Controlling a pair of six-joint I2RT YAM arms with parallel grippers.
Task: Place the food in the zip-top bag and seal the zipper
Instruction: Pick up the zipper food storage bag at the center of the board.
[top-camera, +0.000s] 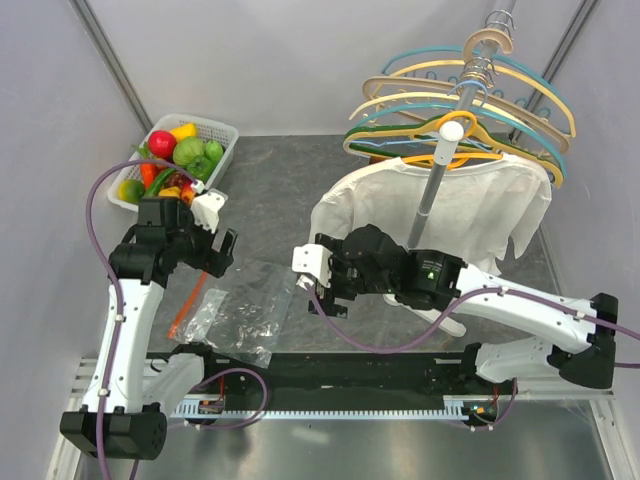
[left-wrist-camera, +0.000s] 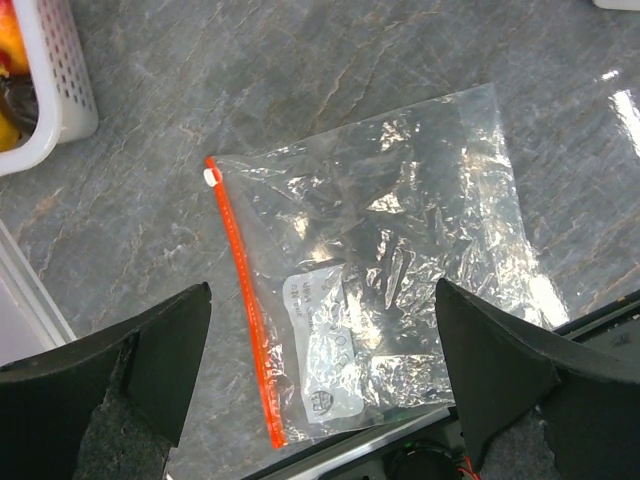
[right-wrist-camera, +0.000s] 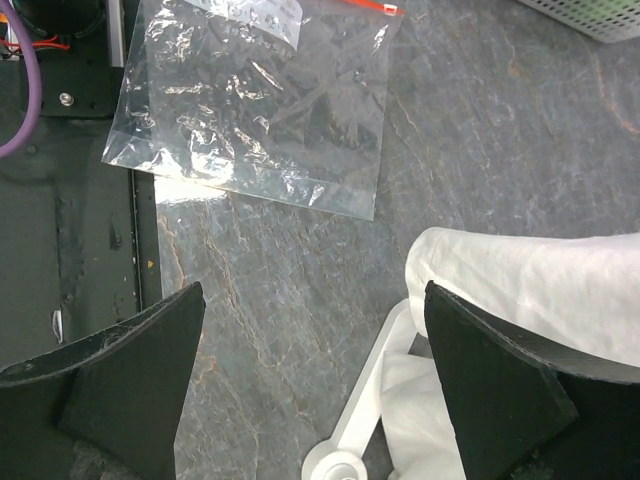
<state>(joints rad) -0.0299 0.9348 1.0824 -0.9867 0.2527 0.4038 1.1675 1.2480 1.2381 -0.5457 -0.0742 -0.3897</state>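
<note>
On the grey table (top-camera: 290, 190), near its front edge, I see the zip-top bag (left-wrist-camera: 400, 250) lying flat. The left gripper (left-wrist-camera: 322, 290) hovers over it and the right gripper (right-wrist-camera: 312, 290) hovers beside it, both with jaws spread wide and holding nothing. The white basket (top-camera: 225, 140) at far left holds the food (top-camera: 175, 150). The zipper (left-wrist-camera: 245, 300) lines the bag's left edge.

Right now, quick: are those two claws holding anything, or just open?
Left gripper: open, empty, above the zip-top bag.
Right gripper: open, empty.
</note>
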